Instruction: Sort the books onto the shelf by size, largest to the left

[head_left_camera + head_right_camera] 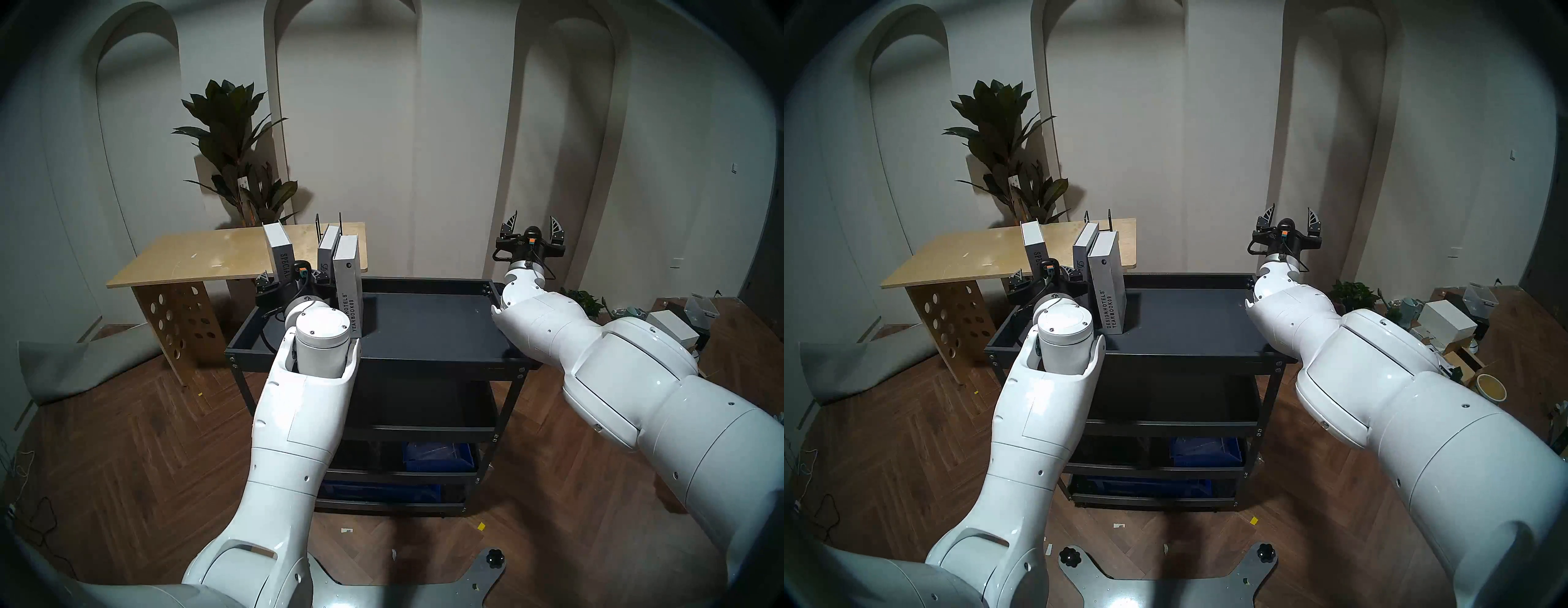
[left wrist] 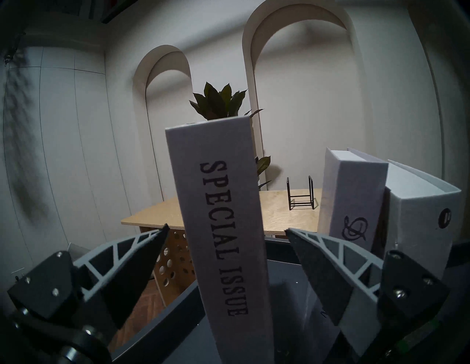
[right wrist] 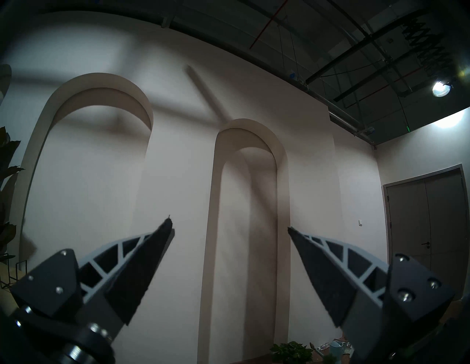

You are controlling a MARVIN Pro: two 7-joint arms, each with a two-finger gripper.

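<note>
- Shelf [image 1: 424, 327]: all three books standing at its left end.
- "SPECIAL ISSUE" book [image 2: 223, 228]: leftmost, apart, tilted.
- Left gripper [image 2: 226, 230]: spread wide, straddling that spine, not touching.
- Right gripper [image 1: 533, 225]: spread, empty, above shelf's right end.

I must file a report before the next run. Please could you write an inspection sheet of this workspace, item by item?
Surface: dark cart tray with raised rim; its right part is bare.
Job's things: three grey books stand upright at the tray's left end: SPECIAL ISSUE book apart on the left, thin book and YEARBOOK09 book side by side on the right.
Clutter: nothing seen on the tray.
Grippers: left gripper open, fingers either side of the SPECIAL ISSUE spine, not touching; right gripper open, empty, raised over the tray's right end.
Cables: black cable at the left wrist.
Surroundings: plywood table with small wire rack, potted plant, boxes on the floor at right.
</note>
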